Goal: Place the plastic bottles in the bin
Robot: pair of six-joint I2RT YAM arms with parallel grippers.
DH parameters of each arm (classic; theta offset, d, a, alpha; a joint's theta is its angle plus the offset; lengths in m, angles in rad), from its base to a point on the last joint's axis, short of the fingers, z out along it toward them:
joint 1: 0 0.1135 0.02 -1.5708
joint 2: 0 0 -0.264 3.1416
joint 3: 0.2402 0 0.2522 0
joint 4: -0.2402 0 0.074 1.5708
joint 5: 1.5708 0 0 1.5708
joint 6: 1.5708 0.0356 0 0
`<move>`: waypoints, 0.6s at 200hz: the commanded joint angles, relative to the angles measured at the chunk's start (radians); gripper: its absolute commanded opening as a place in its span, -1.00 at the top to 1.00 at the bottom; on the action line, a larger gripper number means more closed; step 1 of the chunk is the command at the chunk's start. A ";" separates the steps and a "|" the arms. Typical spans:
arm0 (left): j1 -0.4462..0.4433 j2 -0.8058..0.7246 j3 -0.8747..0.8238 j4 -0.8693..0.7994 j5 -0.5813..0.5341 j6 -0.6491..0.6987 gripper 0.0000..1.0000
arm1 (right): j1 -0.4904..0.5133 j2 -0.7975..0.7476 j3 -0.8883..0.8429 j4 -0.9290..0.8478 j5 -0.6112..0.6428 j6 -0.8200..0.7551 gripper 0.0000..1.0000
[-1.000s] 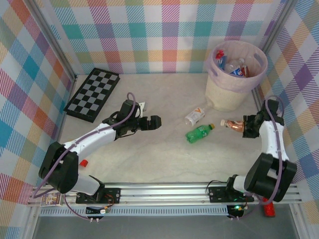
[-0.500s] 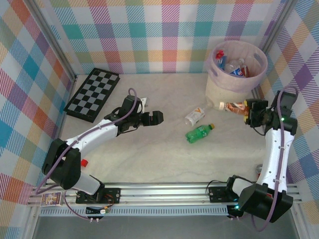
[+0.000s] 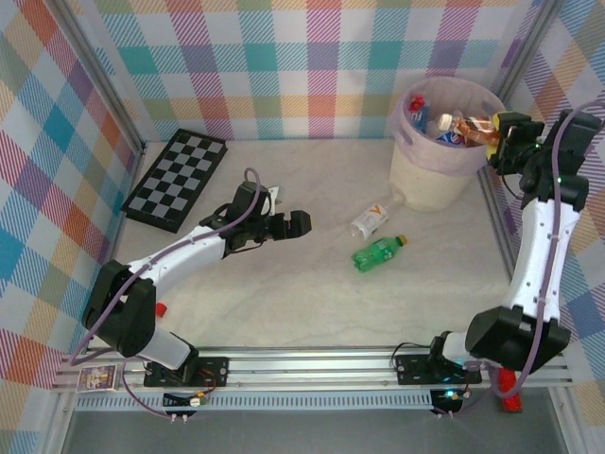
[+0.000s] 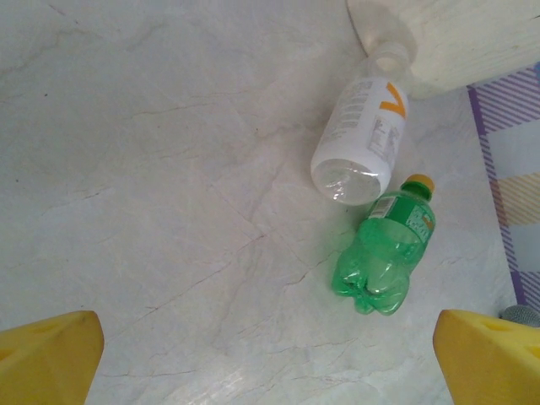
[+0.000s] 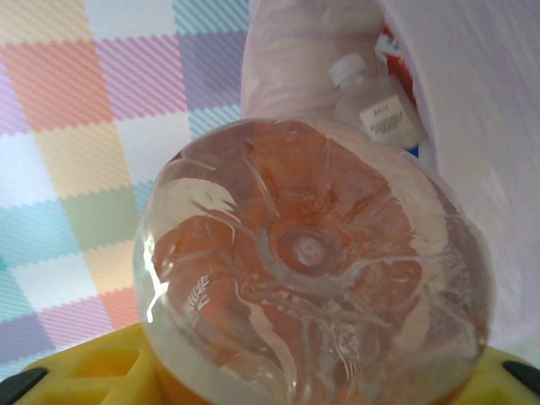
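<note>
Brown-tinted plastic is what the right hand [image 3: 492, 130] grips: the brown bottle [image 3: 463, 124], pinched near its base between the yellow fingers [image 5: 93, 371]. From above, its long axis runs roughly level, with the cap pointing left, away from the hand. Most of its length lies over the open mouth of the bin [image 3: 416, 180], above the bottles already inside [image 3: 440, 132]. In the right wrist view the pink liner [image 5: 456, 101] shows just behind the bottle. The bottle seems to be directly over its target, so letting go here would likely send it in. The base end sits close to the right rim and is the part that could clip the edge.

The left hand [image 3: 295, 225] hovers low over the worktop [image 3: 284, 303], fingers spread wide and holding nothing. Two bottles lie on the worktop to its right. One is a clear bottle [image 3: 370, 220] with an orange mark, its cap close against the bin's foot. The other is a green bottle [image 3: 380, 252] just beside it, with an orange cap. In the left wrist view both lie lengthwise ahead, bases toward that hand, which is clearly the nearer one.
</note>
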 commanded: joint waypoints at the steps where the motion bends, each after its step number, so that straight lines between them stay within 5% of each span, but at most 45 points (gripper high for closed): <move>1: 0.010 -0.059 -0.016 -0.005 0.004 -0.007 -0.99 | 0.021 0.067 0.070 0.143 0.049 0.054 0.12; 42: 0.011 -0.074 -0.025 -0.003 0.003 -0.013 -0.99 | 0.078 0.232 0.176 0.212 0.058 0.111 0.13; 120: 0.010 -0.124 -0.041 -0.048 -0.021 0.008 -0.99 | 0.178 0.391 0.263 0.269 0.302 0.024 0.10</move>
